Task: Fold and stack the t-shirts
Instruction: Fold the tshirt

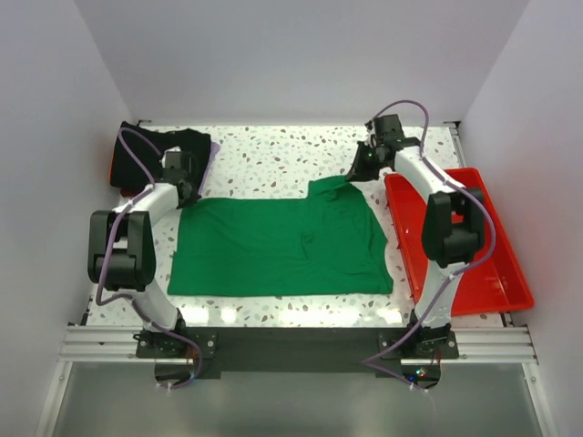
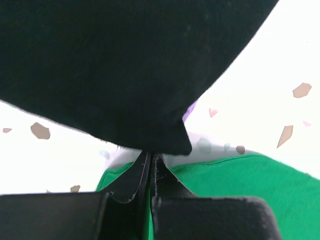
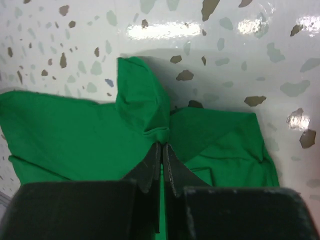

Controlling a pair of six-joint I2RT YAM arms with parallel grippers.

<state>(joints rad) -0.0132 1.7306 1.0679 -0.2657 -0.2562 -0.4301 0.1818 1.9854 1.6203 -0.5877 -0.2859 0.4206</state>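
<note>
The green t-shirt (image 1: 273,250) lies spread flat on the counter (image 1: 273,150), soft and limp; it should sag unless taken at corners or shoulders. At its far-left corner the left tool (image 2: 150,159) is closed, whether on cloth I cannot tell. The right tool (image 3: 161,146) pinches a puckered fold along its far edge. Black t-shirts (image 1: 168,144) are heaped beyond, far left.

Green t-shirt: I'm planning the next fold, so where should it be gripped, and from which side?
Take the green t-shirt by its far edge, pinching down from above. It lies flat on the table, so only edges and rucks give purchase; the raised sleeve fold at far right is easiest, where the right gripper is shut on it.
</note>
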